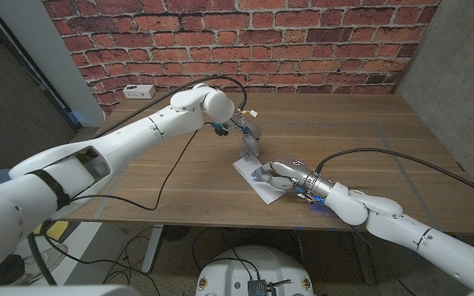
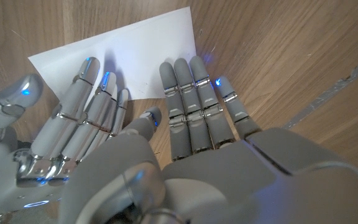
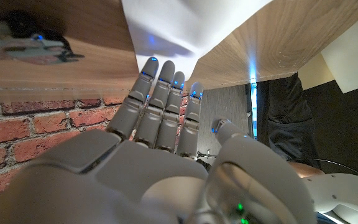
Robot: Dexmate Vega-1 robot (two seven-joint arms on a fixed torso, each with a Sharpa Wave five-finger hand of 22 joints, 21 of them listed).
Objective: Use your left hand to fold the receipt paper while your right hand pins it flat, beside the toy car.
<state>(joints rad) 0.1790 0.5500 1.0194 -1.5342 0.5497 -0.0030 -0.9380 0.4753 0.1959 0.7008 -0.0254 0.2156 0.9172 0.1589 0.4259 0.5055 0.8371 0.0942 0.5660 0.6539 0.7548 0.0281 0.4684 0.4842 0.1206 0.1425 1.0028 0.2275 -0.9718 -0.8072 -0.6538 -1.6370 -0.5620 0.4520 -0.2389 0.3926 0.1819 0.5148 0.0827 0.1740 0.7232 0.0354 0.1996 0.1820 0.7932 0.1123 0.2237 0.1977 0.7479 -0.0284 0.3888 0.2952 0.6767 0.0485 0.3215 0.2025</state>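
Note:
A white receipt paper [image 1: 248, 171] lies on the wooden table [image 1: 369, 131], near the middle. My right hand [image 1: 282, 175] reaches over it from the right, and its slightly bent fingers [image 3: 166, 78] hover over the near part of the paper [image 3: 185, 25]. At the sheet's far end my left hand [image 1: 251, 141] points down. Its fingers [image 2: 188, 93] are straight and close together, with their tips at the edge of the paper [image 2: 142, 53]. Neither hand grips anything. In the left wrist view the right hand [image 2: 82, 121] hovers over the sheet beside my own.
A small white box [image 1: 140, 90] sits at the table's far left, by the brick wall. Black cables run along both arms and over the tabletop. Thin tape lines [image 1: 401, 164] mark a rectangle on the wood. The table's front edge is just behind my right wrist.

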